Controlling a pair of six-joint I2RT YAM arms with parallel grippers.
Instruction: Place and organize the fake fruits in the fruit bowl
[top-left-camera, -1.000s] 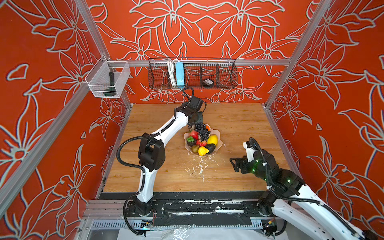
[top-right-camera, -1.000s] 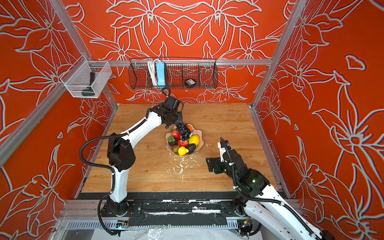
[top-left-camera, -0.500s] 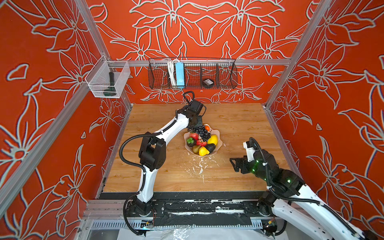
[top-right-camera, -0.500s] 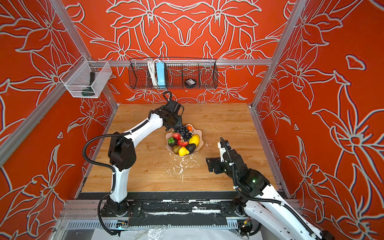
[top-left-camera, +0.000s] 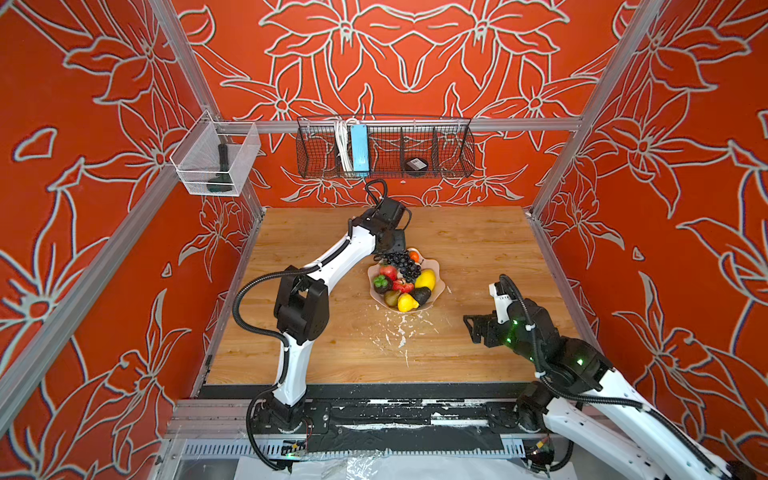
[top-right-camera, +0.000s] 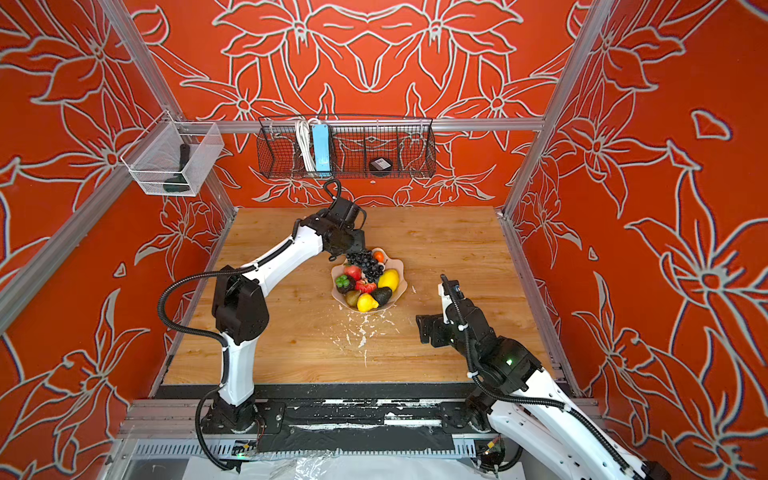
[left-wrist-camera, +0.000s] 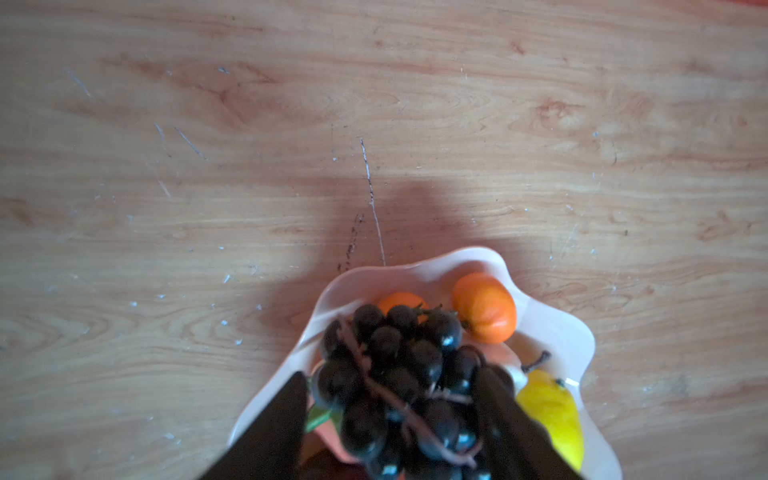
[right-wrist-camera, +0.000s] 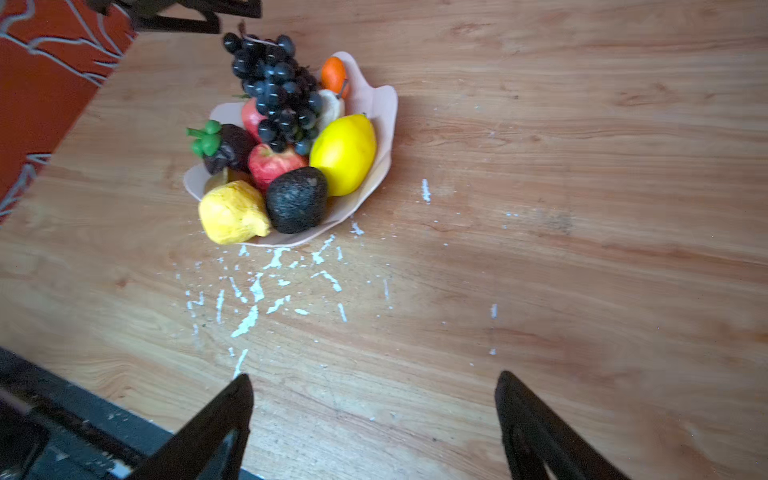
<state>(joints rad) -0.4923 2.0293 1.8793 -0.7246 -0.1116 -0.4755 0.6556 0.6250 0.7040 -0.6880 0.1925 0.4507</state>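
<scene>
1. Clearly, the left gripper (left-wrist-camera: 390, 374) has its jaws partly apart, one finger (left-wrist-camera: 282, 419) on each side of the grape bunch (left-wrist-camera: 386, 345). The pictures do not show whether the pads press on the grapes.
2. In the right wrist view the grape bunch (right-wrist-camera: 278, 91) stands high and leans, with its lower end in the fruit bowl (right-wrist-camera: 386, 108) and its top just under the left gripper, at the upper left of the frame.
3. The left arm (top-left-camera: 332, 262) rises from the rail at the lower left of both top views. It bends at a black elbow and then reaches up and to the right. Its wrist is over the far edge of the fruit bowl (top-left-camera: 436, 264), with the left gripper (top-left-camera: 392, 249) pointing down.
4. The right gripper (right-wrist-camera: 374, 376) is wide open and holds nothing. Both fingers hang over the bare wooden table (right-wrist-camera: 582, 208), at the bottom of the right wrist view.
5. The right arm (top-left-camera: 582, 365) comes in from the lower right corner of both top views and is bent low. Its gripper is well apart from the bowl, to the bowl's lower right.
6. The fruit bowl lies on the table near the middle of both top views.
7. In the bowl I see a yellow lemon (right-wrist-camera: 345, 153), a dark avocado (right-wrist-camera: 297, 199), a yellow pear-like fruit (right-wrist-camera: 232, 212), a red apple (right-wrist-camera: 274, 164), a dark fruit with a green top (right-wrist-camera: 226, 147) and two small oranges (left-wrist-camera: 484, 307).
8. White flecks (right-wrist-camera: 253, 291) lie on the table just beside the bowl, on its lower side in the frame.
</scene>
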